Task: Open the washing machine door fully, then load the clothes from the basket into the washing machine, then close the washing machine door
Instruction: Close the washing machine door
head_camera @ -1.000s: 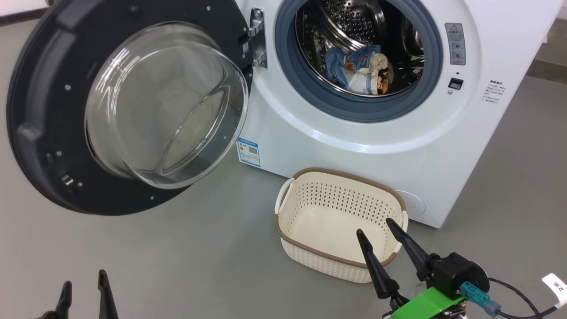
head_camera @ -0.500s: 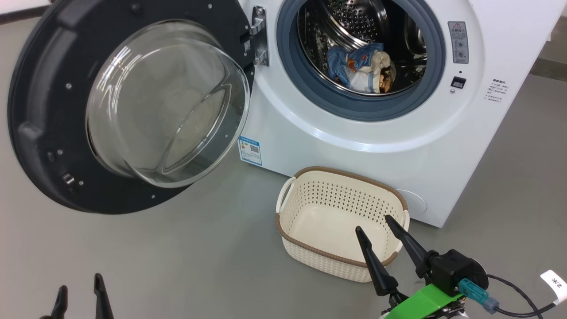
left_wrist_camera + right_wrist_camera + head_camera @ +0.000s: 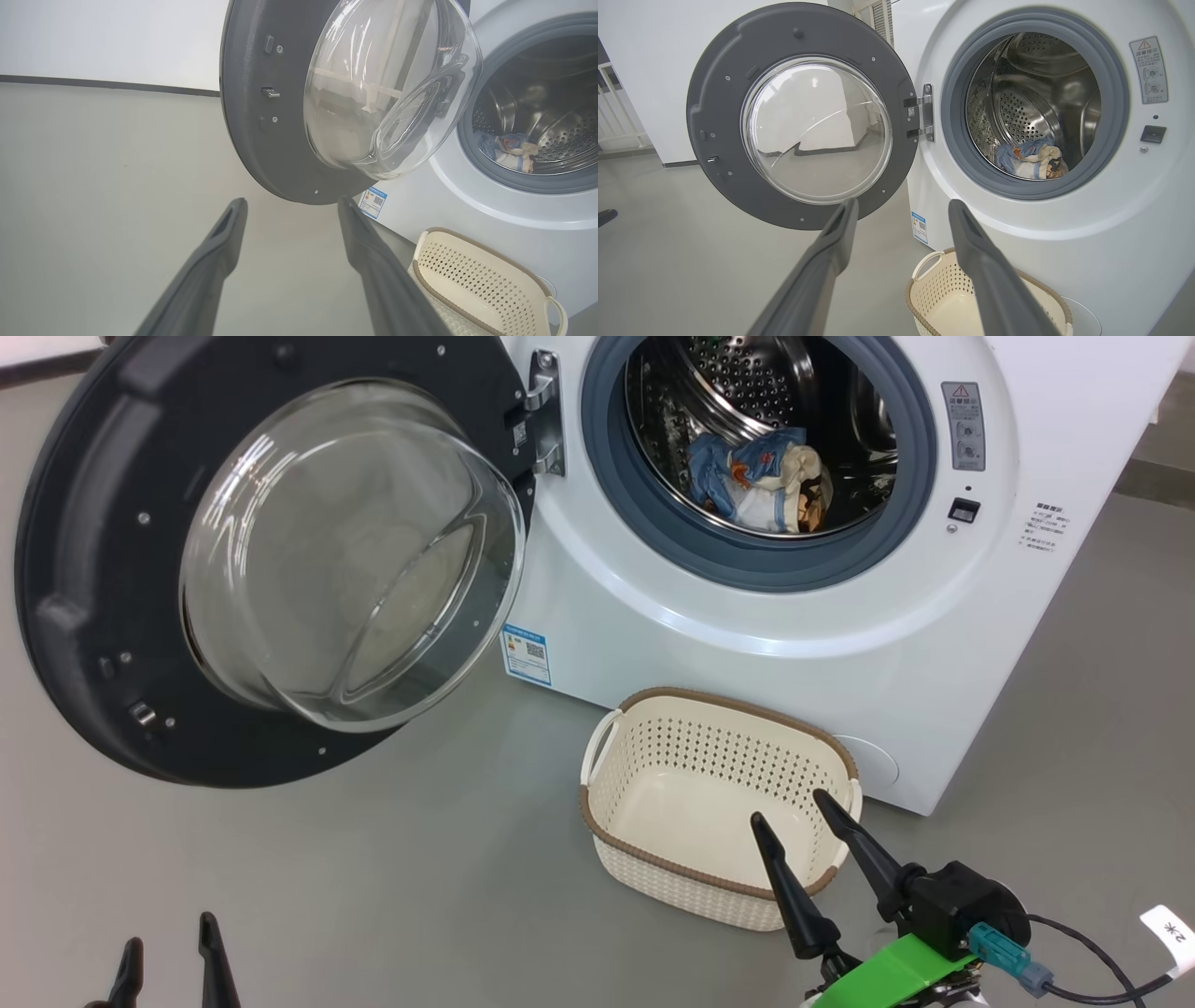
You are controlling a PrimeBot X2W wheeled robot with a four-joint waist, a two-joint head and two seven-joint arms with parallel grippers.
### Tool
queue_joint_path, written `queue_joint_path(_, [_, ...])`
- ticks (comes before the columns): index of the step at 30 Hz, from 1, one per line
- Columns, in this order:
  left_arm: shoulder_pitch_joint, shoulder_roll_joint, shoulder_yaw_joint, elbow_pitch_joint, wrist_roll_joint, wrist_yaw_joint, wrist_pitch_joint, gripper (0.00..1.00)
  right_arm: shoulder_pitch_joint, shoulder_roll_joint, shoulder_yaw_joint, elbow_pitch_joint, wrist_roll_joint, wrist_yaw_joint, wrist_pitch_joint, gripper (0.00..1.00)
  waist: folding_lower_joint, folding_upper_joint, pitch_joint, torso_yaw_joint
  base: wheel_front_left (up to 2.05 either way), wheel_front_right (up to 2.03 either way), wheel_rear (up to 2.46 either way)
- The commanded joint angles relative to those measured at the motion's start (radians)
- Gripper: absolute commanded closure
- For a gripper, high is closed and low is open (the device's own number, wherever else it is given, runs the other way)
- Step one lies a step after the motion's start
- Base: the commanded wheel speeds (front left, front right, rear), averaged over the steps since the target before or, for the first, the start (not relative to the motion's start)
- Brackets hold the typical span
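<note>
Little changes over the last 1 second. The head camera drifts slightly, and the left fingers (image 3: 215, 971) sit a touch lower at the frame's bottom edge. They are spread wide and hold nothing. The right fingers (image 3: 789, 896) keep their place above the near rim of the basket (image 3: 672, 887), also spread and empty.

The basket stands on the floor (image 3: 420, 859) just in front of the washing machine (image 3: 747, 644), and nothing lies in it. The clothes (image 3: 761, 485) lie in 1 heap low inside the drum: blue, cream and orange-tan fabric bunched together, well behind the grey gasket. The washing machine door (image 3: 103, 569) hangs swung far out to the robot's left, its glass bowl (image 3: 345, 551) facing the camera.

By my reading, the first 2 steps look done and this is a pause before the third, closing the door. The left arm is the nearer one to the door's free edge. No cloth trails over the gasket, so the door should seat cleanly. The basket stands close to the door's swing path, which is worth watching.
</note>
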Motion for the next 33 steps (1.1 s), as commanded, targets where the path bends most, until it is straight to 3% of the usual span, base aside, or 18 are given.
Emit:
queue_joint_path(1, [-0.027, 0.011, 0.032, -0.021, -0.007, 0.008, -0.006, 0.00, -0.031, 0.001, 0.024, -0.022, 0.005, 0.003, -0.005, 0.00, 0.0000, 0.0000, 0.001, 0.001, 0.00, 0.00, 0.00])
queue_joint_path(26, [-0.036, 0.011, 0.046, -0.027, -0.006, -0.003, -0.006, 0.00, -0.025, 0.001, 0.020, -0.029, 0.000, 0.003, -0.005, 0.00, 0.0000, 0.0000, 0.007, -0.002, 0.00, 0.00, 0.00])
queue_joint_path(27, [-0.039, 0.011, 0.050, -0.029, -0.010, -0.003, -0.006, 0.12, -0.024, 0.001, 0.019, -0.030, -0.003, 0.003, -0.005, 0.00, 0.0000, 0.0000, 0.009, -0.003, 0.00, 0.00, 0.00])
queue_joint_path(28, [-0.041, 0.011, 0.053, -0.032, -0.014, -0.002, -0.006, 0.47, -0.022, 0.001, 0.019, -0.030, -0.008, 0.003, -0.005, 0.00, 0.0000, 0.0000, 0.011, -0.003, 0.00, 0.00, 0.00])
queue_joint_path(29, [-0.043, 0.011, 0.056, -0.034, -0.017, -0.003, -0.006, 0.66, -0.021, 0.001, 0.018, -0.030, -0.012, 0.003, -0.005, 0.00, 0.0000, 0.0000, 0.014, -0.004, 0.00, 0.00, 0.00])
queue_joint_path(30, [-0.046, 0.011, 0.058, -0.036, -0.020, -0.003, -0.006, 0.95, -0.019, 0.001, 0.017, -0.029, -0.018, 0.003, -0.005, 0.00, 0.0000, 0.0000, 0.018, -0.005, 0.00, 0.00, 0.00])
queue_joint_path(31, [-0.049, 0.011, 0.060, -0.039, -0.023, -0.004, -0.006, 1.00, -0.017, 0.001, 0.015, -0.028, -0.026, 0.003, -0.005, 0.00, 0.0000, 0.0000, 0.023, -0.005, 0.00, 0.00, 0.00])
queue_joint_path(33, [-0.057, 0.011, 0.065, -0.047, -0.028, -0.004, -0.006, 1.00, -0.013, 0.001, 0.011, -0.027, -0.042, 0.003, -0.005, 0.00, 0.0000, 0.0000, 0.033, -0.006, 0.00, 0.00, 0.00])
